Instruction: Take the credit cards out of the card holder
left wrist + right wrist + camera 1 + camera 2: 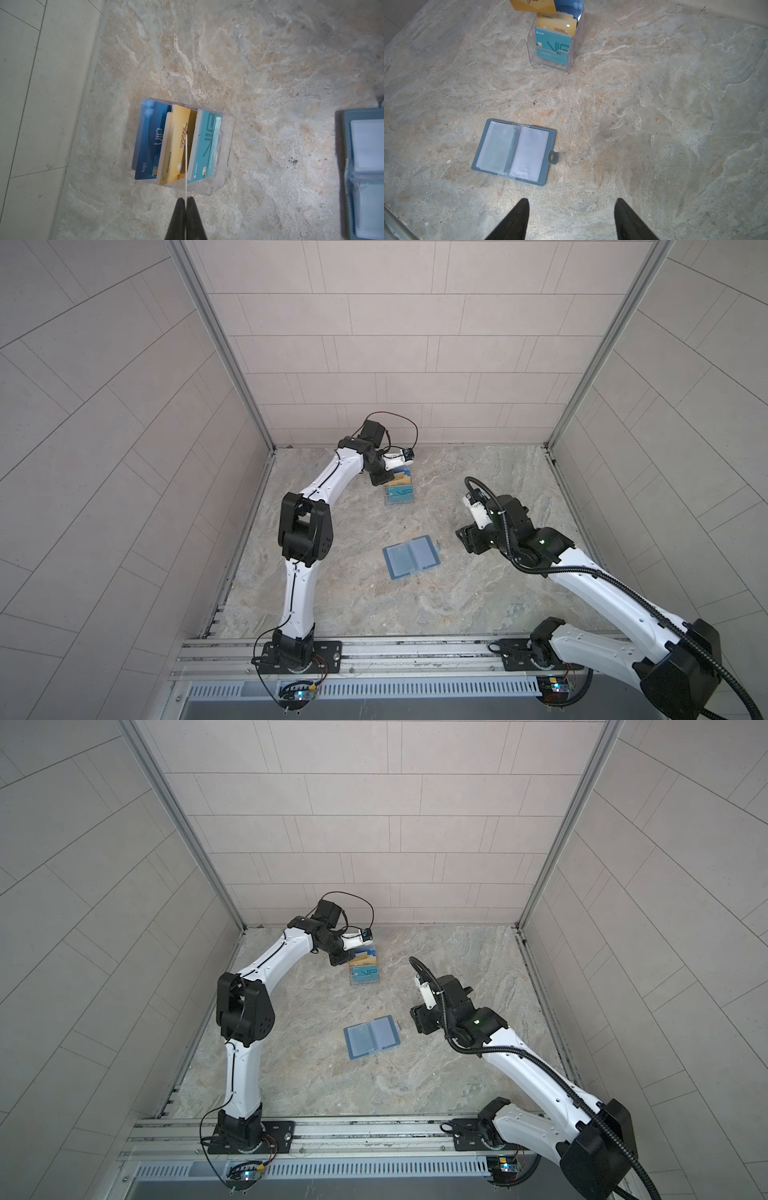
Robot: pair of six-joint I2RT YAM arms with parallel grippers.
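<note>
Left gripper [185, 200] pressed together, pinching a gold card [533, 5] above the clear stand [227, 149] near the far edge of the tabletop [270, 62]. Right gripper [573, 200] spread, empty. Card holder [513, 151] lies open mid-tabletop. Stand cards [204, 145] read "VIP" — also "logo", "AION".

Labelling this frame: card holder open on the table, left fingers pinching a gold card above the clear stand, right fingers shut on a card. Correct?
Not quite: the right fingers are open and empty, as the right wrist view shows. Otherwise right: card holder open, left fingers pinching the gold card above the clear stand.
</note>
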